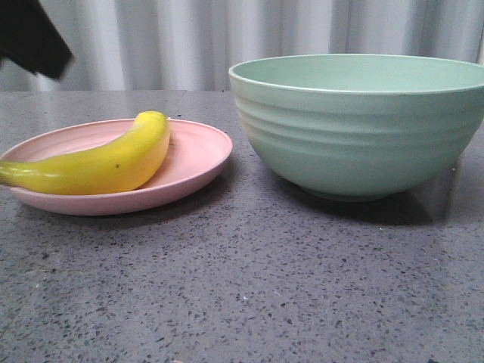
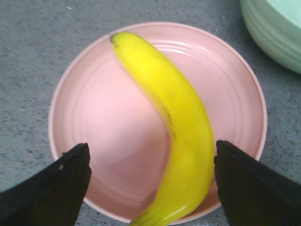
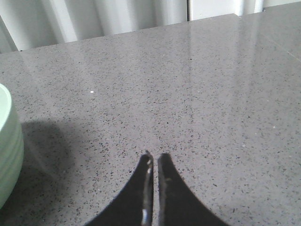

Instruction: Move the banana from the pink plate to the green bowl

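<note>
The yellow banana (image 1: 98, 162) lies on the pink plate (image 1: 198, 155) at the left of the table. The green bowl (image 1: 359, 125) stands to its right, empty as far as I can see. In the left wrist view my left gripper (image 2: 153, 155) is open and hovers above the plate (image 2: 103, 122), its fingers straddling the near half of the banana (image 2: 174, 122) without touching it. Part of the left arm (image 1: 32, 36) shows dark at the top left of the front view. My right gripper (image 3: 154, 157) is shut and empty over bare table beside the bowl (image 3: 7, 150).
The grey speckled tabletop (image 1: 249, 287) stretches in front of the plate and bowl. A pale curtain (image 1: 189, 38) hangs behind the table. The bowl's edge shows in the left wrist view (image 2: 277, 33), close to the plate.
</note>
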Robot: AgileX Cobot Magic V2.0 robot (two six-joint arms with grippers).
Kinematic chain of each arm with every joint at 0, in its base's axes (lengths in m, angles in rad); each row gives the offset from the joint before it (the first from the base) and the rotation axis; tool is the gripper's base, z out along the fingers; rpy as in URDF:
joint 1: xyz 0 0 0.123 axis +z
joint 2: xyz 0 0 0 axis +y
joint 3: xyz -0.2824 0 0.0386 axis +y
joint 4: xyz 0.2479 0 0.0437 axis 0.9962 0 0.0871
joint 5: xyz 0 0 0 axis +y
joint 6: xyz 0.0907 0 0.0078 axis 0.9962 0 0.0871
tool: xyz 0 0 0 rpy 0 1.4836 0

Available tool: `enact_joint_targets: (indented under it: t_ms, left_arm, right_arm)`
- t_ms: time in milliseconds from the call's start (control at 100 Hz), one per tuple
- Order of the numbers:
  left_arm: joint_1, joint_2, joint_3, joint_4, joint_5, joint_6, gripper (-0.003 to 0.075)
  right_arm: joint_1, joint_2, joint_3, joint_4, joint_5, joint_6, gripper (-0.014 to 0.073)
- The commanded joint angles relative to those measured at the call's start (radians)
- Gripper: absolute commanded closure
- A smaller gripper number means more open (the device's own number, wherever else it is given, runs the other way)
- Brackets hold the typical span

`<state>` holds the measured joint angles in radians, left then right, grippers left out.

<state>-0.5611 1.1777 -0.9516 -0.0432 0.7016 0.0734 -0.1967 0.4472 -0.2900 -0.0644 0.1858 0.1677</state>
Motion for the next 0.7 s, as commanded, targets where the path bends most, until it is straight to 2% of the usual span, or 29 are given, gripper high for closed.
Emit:
enact_joint_targets:
  t_ms: [0, 240, 450, 570, 690]
  left_arm:
    - [-0.038, 0.053, -0.068, -0.017, 0.003, 0.001, 0.022]
    - [-0.063, 0.213, -0.104, -0.018, 0.014, 0.001, 0.0249]
    - [-0.063, 0.27, -0.104, -0.018, -0.015, 0.001, 0.0296]
    - [-0.063, 0.276, -0.104, -0.018, -0.046, 0.008, 0.0344]
    - [-0.063, 0.276, -0.104, -0.021, -0.053, 0.019, 0.043]
  right_arm:
    - [0.0, 0.013, -0.027, -0.01, -0.09, -0.005, 0.0655]
    - [0.0, 0.011, -0.027, -0.01, -0.098, -0.005, 0.0655]
    - [0.0, 0.011, -0.027, -0.01, -0.101, -0.005, 0.0655]
    - [0.0, 0.011, -0.027, -0.01, -0.101, -0.005, 0.0655]
    - [0.0, 0.011, -0.027, -0.01, -0.101, -0.005, 0.0655]
